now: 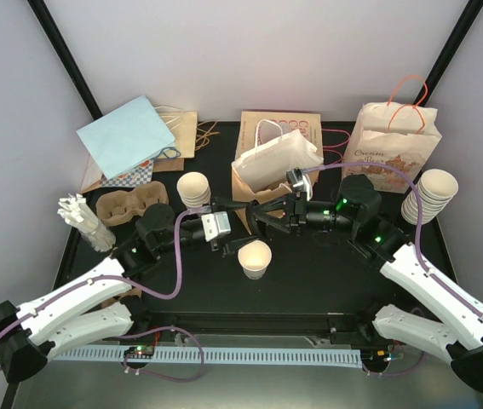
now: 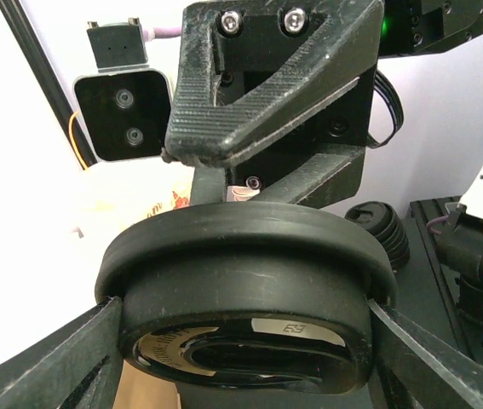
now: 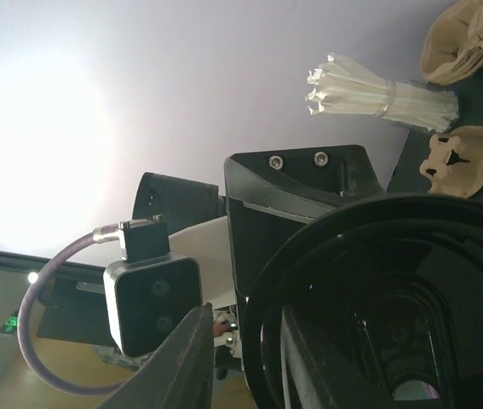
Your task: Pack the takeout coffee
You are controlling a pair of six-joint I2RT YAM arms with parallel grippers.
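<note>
I see my left gripper point(image 1: 238, 223) clamped across the black lid point(image 2: 250, 281), my right gripper point(image 1: 270, 215) straddling its rim with the grip unclear, and the open paper cup point(image 1: 255, 258) upright on the table point(image 1: 326, 281) just beside them.

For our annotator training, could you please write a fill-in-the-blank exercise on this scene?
The lid between the fingers of the left gripper is ____ in colour. The single cup on the table stands upright with no ____ on it. The pulp carrier sits on the robot's ____ side. Missing: black; lid; left.
</note>
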